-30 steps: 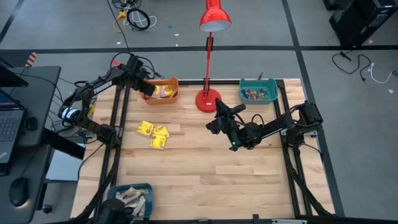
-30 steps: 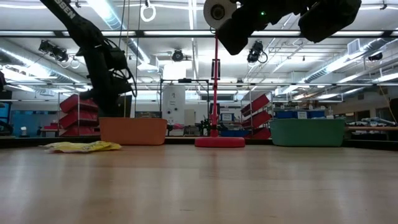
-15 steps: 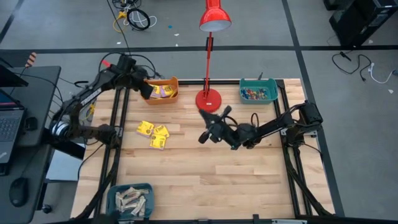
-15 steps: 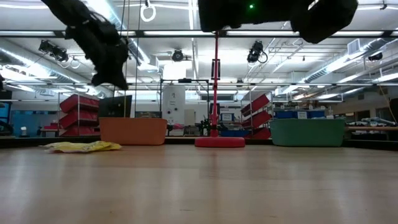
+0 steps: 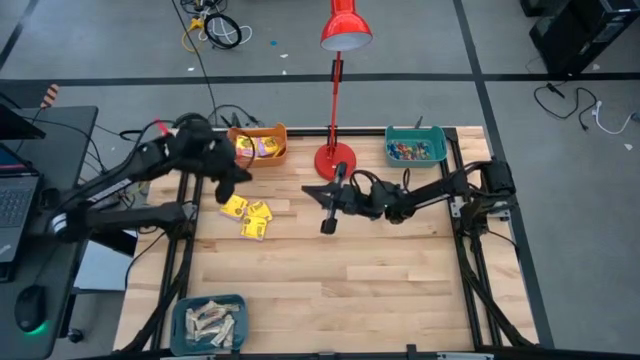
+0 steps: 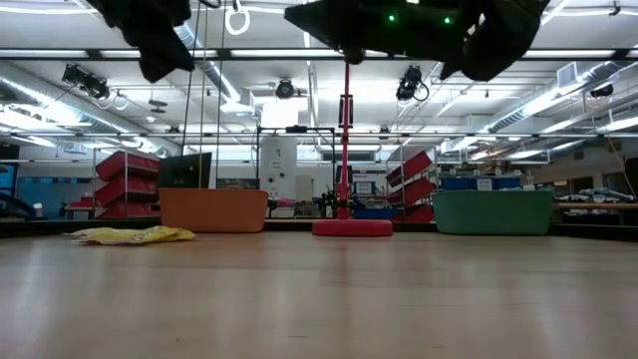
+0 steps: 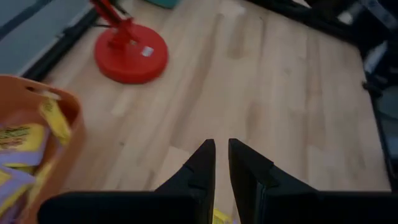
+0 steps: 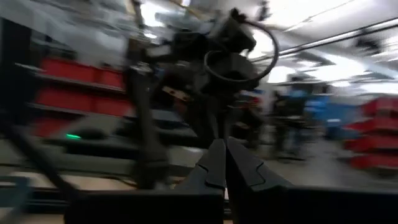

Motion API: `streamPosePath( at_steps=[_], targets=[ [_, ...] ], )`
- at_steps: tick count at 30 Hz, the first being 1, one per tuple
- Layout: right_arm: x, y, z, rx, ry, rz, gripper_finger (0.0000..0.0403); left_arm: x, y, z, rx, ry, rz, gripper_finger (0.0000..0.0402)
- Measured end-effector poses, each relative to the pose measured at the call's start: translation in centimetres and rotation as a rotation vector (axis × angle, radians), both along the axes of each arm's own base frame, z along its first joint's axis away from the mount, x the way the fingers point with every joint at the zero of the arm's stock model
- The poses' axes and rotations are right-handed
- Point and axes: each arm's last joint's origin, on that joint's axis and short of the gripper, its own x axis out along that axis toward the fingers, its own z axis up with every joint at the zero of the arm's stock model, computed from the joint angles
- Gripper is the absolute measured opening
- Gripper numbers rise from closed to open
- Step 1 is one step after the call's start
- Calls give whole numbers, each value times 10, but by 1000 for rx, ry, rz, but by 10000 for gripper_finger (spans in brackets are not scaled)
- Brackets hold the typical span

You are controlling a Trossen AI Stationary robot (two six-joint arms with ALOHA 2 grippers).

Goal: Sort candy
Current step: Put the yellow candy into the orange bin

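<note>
A few yellow candy packets (image 5: 247, 215) lie flat on the wooden table, left of centre, and show low at the left in the low view (image 6: 130, 235). More yellow candy fills the orange bin (image 5: 262, 147) at the far left. My left gripper (image 5: 237, 172) hangs above the table between that bin and the loose packets. In the left wrist view its fingers (image 7: 221, 158) stand a narrow gap apart with nothing between them. My right gripper (image 5: 312, 190) is shut and empty, raised over the table's middle, pointing toward the left edge.
A red lamp's round base (image 5: 335, 160) stands at the far middle, its pole rising over the table. A teal bin (image 5: 415, 148) of small coloured candy sits far right. A blue bin (image 5: 210, 322) of pale bars sits near left. Bare wood lies in the middle and near right.
My left gripper has drawn back from over the orange bin toward the table's near edge, rising and turning as it went. My right gripper has swung toward the table's left edge, rolled about its own line and tipped upward, staying shut.
</note>
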Motion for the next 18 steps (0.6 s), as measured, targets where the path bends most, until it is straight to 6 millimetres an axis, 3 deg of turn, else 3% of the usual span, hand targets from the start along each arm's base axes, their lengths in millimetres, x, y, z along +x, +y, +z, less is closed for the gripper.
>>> streamPosePath(
  at_steps=[7, 18],
  targets=[
    [22, -3, 18, 47, 105, 240, 0, -3, -39, -7, 11, 157, -62, 48],
    [42, 1, 36, 45, 339, 235, 0, -5, -78, -39, 15, 281, -45, 48]
  ],
)
